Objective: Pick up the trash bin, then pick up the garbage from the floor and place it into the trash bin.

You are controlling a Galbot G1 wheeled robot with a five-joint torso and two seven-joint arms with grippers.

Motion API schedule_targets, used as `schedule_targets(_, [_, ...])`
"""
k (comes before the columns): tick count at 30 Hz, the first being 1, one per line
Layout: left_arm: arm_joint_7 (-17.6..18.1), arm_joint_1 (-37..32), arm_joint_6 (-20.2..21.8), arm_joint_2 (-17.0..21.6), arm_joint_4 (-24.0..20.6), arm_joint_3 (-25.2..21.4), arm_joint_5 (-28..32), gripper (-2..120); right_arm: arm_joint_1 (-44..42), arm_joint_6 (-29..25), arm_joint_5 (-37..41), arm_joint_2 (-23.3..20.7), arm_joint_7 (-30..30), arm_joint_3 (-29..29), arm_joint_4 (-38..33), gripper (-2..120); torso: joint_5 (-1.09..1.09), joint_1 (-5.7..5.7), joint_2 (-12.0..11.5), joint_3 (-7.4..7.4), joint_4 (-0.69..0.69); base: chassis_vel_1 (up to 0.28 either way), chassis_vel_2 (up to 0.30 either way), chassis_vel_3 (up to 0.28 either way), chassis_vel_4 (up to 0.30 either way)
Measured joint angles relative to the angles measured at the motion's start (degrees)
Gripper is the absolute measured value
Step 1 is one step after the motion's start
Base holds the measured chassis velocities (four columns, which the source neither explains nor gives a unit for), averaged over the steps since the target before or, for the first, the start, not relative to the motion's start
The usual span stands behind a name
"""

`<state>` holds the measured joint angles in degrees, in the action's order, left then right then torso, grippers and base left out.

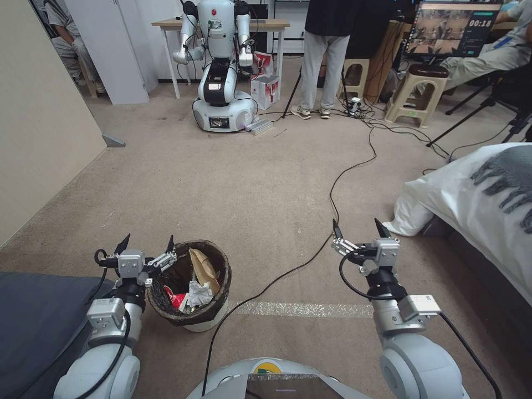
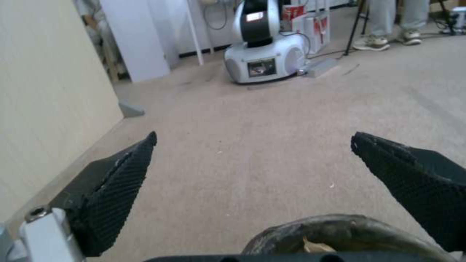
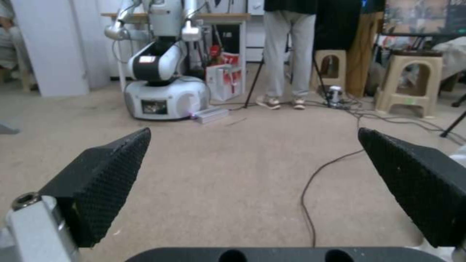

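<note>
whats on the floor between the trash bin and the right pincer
In the head view, a black cable crosses bare carpet between the trash bin and the right pincer.

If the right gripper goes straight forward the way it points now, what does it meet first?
Probably nothing close: ahead of the open right gripper lies bare carpet with a black cable low on it. The parked robot stands far ahead, off to one side; depth is unclear.
</note>
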<state>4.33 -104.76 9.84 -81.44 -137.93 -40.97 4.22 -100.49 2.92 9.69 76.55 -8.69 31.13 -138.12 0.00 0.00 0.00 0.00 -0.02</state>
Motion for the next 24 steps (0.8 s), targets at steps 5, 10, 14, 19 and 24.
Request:
schedule_targets(5, [-1.1, -4.5, -5.6, -1.8, -0.7, 1.3, -4.2, 100, -5.1, -5.4, -2.3, 0.7, -1.1, 1.6, -0.9, 100, 0.00, 0.00, 0.0, 0.00, 0.02, 0.000, 0.000, 0.000, 0.000])
schedule_targets(10, [0.6, -6.7, -10.3, -2.2, -0.3, 2.4, -4.9, 100, -8.8, -9.0, -3.7, 2.0, -2.0, 1.7, -1.4, 100, 0.00, 0.00, 0.0, 0.00, 0.01, 0.000, 0.000, 0.000, 0.000])
schedule_targets(14, [2.2, -8.7, -13.9, -2.4, 0.2, 3.2, -5.4, 100, -10.7, -11.9, -5.3, 2.9, -2.0, 1.7, -0.5, 100, 0.00, 0.00, 0.0, 0.00, 0.02, 0.000, 0.000, 0.000, 0.000])
schedule_targets(19, [4.9, -10.0, -15.4, -2.3, 0.5, 3.7, -5.5, 100, -11.7, -13.3, -6.5, 3.2, -2.0, 1.6, 0.0, 100, 0.00, 0.00, 0.0, 0.00, 0.02, 0.000, 0.000, 0.000, 0.000])
schedule_targets(24, [5.7, -10.2, -15.4, -2.3, 0.5, 3.8, -5.5, 100, -11.7, -13.4, -7.2, 3.2, -2.1, 1.6, 0.1, 100, 0.00, 0.00, 0.0, 0.00, 0.02, 0.000, 0.000, 0.000, 0.000])
